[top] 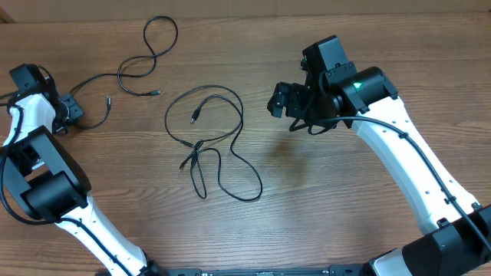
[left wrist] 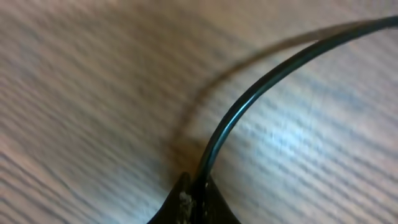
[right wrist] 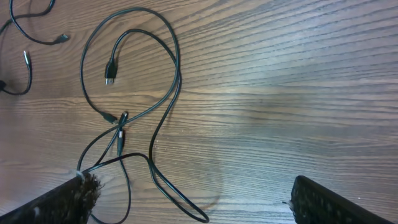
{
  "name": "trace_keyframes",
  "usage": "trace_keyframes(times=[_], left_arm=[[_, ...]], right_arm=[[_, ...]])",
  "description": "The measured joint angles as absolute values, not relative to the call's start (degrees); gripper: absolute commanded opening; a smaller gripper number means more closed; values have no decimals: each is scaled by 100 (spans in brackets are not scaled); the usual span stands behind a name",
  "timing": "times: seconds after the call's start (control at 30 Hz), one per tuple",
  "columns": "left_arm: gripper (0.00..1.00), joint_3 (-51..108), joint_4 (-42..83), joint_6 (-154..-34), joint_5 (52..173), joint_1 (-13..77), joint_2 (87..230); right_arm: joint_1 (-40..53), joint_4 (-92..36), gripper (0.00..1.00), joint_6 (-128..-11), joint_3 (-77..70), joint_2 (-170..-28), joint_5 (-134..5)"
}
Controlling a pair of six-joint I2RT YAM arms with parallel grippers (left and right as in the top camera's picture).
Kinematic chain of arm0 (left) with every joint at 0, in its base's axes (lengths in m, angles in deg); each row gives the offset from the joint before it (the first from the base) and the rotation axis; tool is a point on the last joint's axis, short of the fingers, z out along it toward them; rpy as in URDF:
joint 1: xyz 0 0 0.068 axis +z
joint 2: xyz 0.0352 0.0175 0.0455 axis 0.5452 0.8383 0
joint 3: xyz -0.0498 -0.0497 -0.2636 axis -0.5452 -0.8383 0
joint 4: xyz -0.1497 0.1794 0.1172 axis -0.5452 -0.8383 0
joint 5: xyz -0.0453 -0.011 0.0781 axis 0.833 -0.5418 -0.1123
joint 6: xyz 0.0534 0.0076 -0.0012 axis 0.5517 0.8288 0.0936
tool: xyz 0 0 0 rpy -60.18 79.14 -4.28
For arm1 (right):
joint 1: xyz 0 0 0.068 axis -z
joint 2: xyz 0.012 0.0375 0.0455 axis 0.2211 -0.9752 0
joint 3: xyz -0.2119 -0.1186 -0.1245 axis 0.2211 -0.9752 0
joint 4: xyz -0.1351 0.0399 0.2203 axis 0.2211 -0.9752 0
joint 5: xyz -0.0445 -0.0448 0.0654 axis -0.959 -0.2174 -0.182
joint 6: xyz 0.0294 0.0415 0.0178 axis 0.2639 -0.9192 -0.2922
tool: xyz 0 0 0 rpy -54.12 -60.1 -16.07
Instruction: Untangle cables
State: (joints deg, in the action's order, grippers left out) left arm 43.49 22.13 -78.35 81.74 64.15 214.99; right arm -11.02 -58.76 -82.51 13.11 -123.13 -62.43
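Left jaws: pinched fully shut on the separate cable [top: 119, 74]. In the wrist view the cord rose straight out of the closed fingertips [left wrist: 186, 202] and curved off to the right.
Right jaws: spread wide with nothing between them, hovering above the bare counter [top: 345, 215].
Separate cable: trailed away from the left jaws in loose bends, ending in a loop far beyond them. It lay well apart from the other strands.
Tangled cables [top: 197, 147]: lay between the two sets of jaws, nearer the right pair, ahead of it and to its left. One loop reached almost under its left finger.
Crossing: the strands met at one tight spot in the middle of the loops. A loose plug [right wrist: 110, 73] lay inside the big loop, farther ahead of the right jaws.
Why the left grip: probably taken near the cord's end — so the freed strand could be dragged aside, or kept away from the rest.
Why the right stood open: likely held wide and high to come down over the crossing next.
Risk: a cord this thin could slip from the pinch, or drag its loops along.
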Motion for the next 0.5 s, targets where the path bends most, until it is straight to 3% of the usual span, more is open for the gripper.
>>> trace_keyframes(times=[0.37, 0.4, 0.5], left_arm=[[6, 6112, 3710, -6845, 8091, 6332, 21555], [18, 6324, 3920, -6779, 8093, 6304, 21553], [40, 6724, 4597, -6694, 8098, 6227, 21540]], right_arm=[[-1102, -5879, 98, -8253, 1311, -12313, -6243], [-1102, -5876, 98, -8253, 1311, -12313, -6243], [-1099, -5859, 98, -8255, 1311, -12313, -6243]])
